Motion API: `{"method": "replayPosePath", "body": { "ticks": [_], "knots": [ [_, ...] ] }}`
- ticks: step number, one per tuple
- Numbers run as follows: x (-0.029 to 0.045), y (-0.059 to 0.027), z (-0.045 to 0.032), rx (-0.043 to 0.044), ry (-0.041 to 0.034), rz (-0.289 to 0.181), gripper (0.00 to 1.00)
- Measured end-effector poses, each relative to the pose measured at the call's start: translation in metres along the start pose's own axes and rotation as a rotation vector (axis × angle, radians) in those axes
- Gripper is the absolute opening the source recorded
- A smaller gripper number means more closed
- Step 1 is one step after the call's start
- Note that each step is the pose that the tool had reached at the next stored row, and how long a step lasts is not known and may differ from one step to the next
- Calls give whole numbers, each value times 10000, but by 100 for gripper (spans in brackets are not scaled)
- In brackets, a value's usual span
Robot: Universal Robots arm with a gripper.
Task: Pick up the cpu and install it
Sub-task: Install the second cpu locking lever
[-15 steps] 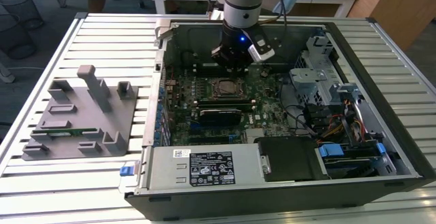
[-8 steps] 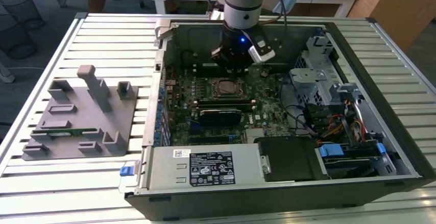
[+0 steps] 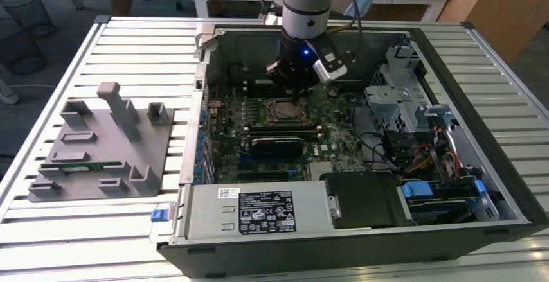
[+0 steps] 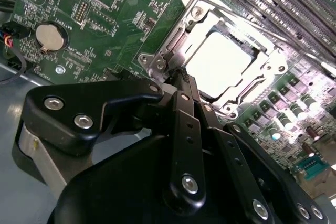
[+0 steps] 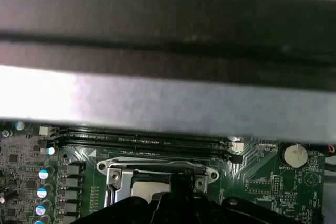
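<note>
Silver-topped, the cpu (image 4: pixel 223 66) already sits in its socket (image 4: pixel 184 24) just beyond my gripper (image 4: pixel 182 77), jaws pinched together empty; I judge seating done, lever-locking needing care.

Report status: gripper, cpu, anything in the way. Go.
Gripper inside the computer case, fingers together, holding nothing, tips at the socket frame edge. Cpu seated in the socket, silver top showing. Nothing lying over it.
</note>
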State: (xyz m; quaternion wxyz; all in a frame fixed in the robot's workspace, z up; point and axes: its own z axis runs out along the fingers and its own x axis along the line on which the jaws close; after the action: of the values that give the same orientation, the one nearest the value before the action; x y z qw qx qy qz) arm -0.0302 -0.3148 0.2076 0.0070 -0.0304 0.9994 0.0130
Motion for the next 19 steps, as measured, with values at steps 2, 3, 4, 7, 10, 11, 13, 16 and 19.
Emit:
{"method": "replayPosePath", "body": {
  "ticks": [2,3,4,7,10,11,13,16,19],
  "knots": [
    [1,-21,0,0,-1,0,11],
    [2,-34,-1,0,-1,0,11],
    [3,-50,-1,-1,-1,0,11],
    [6,-98,-2,0,0,0,11],
    [9,-144,-3,-1,-1,0,11],
    [9,-156,-3,-1,-1,0,11],
    [10,-170,-10,0,0,0,11],
    [10,-172,-71,-2,1,1,11],
    [8,-169,-169,-2,6,1,11]
  ]
}}
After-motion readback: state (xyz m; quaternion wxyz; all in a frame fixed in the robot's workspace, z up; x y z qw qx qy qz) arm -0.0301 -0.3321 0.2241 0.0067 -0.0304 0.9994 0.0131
